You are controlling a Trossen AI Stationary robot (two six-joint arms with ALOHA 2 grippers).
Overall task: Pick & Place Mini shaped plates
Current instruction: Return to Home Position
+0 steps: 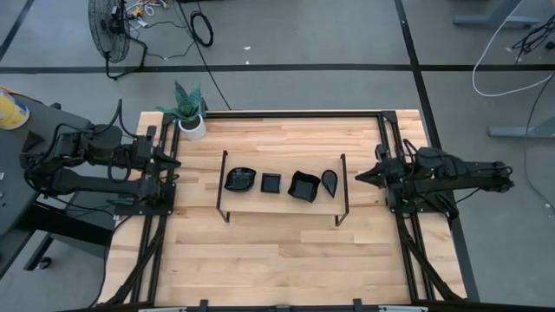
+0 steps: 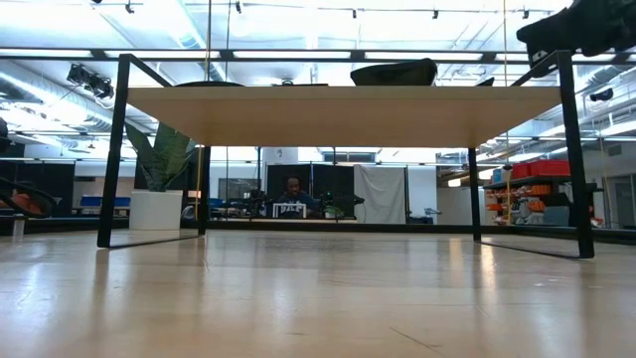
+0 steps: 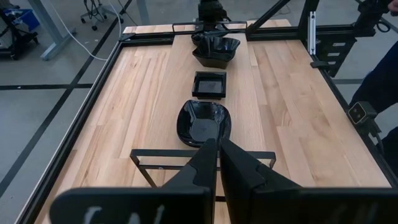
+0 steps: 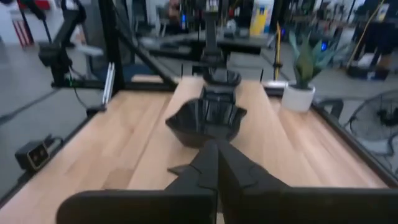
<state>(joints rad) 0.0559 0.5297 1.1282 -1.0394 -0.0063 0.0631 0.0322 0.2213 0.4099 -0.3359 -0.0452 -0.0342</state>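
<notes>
Several glossy black mini shaped plates rest in a row on a low wooden shelf (image 1: 282,204) with a thin black frame. From left to right they are a wavy plate (image 1: 240,180), a small square plate (image 1: 271,183), a larger ruffled square plate (image 1: 303,185) and a teardrop plate (image 1: 329,181). My left gripper (image 1: 178,166) is shut and hovers off the shelf's left end, pointing along the row; the wavy plate (image 3: 204,122) lies just beyond its tips (image 3: 219,144). My right gripper (image 1: 360,177) is shut off the shelf's right end, facing the teardrop plate.
A white pot with a green plant (image 1: 189,113) stands at the table's far left corner. Black rails run along the table's left and right edges by the arm bases. Bare wood (image 1: 277,260) lies between the shelf and the near edge. A person sits in the room beyond the table (image 2: 290,196).
</notes>
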